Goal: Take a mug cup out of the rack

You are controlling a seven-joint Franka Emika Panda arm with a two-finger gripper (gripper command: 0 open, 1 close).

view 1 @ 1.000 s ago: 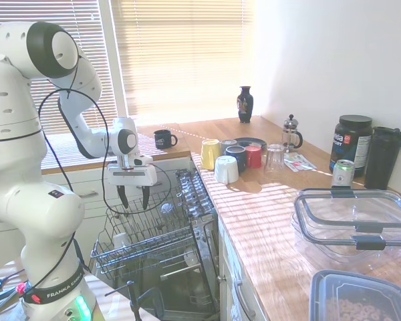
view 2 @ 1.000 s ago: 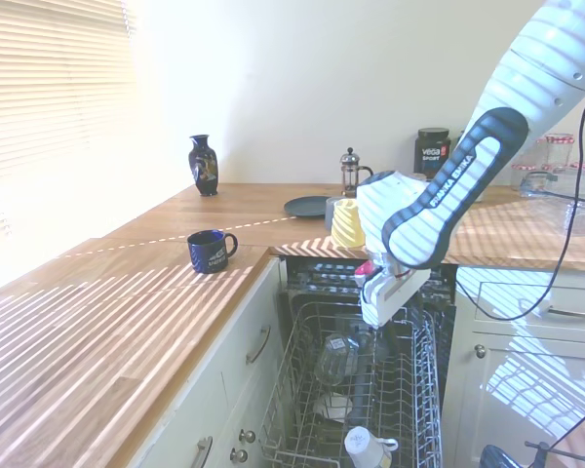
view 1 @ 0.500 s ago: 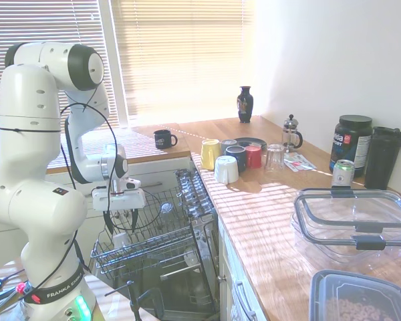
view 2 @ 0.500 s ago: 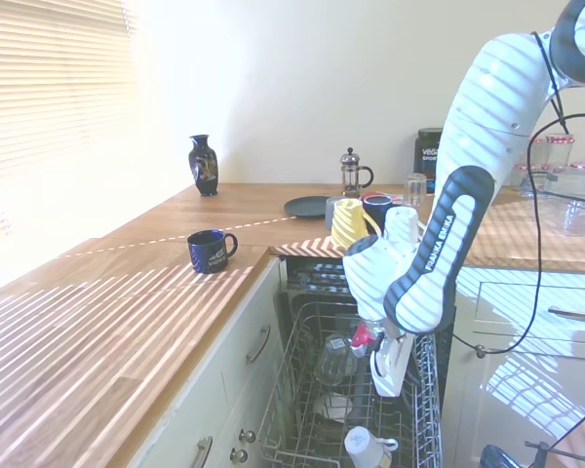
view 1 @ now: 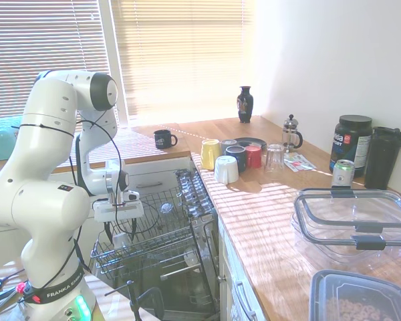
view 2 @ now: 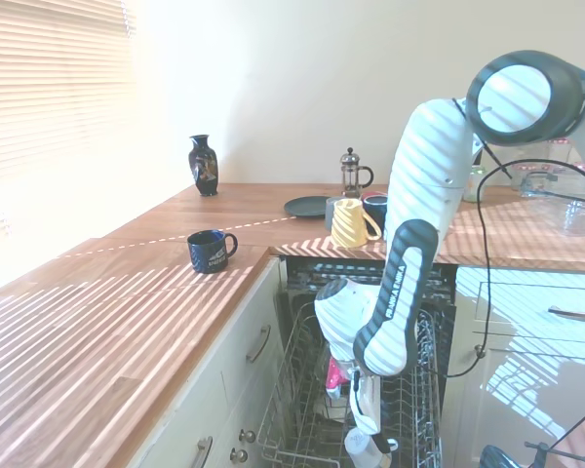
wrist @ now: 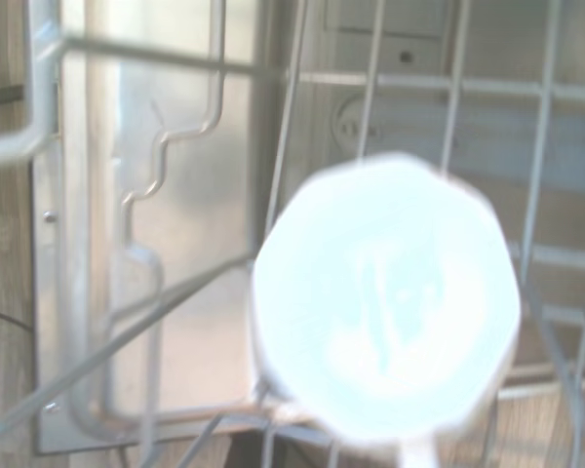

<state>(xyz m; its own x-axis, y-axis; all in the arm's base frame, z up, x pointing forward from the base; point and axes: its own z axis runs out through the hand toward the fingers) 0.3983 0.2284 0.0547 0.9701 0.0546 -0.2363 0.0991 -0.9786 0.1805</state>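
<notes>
Wrist view: blurred white mug cup (wrist: 385,312), base-up.

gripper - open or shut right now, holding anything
Gripper: down in the rack just above the white mug cup; its fingers are open, and no grasp shows.

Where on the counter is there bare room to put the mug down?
Bare wood lies around the navy mug and in front of the white cup. It is crowded by the yellow mug, red cup and glass.
</notes>
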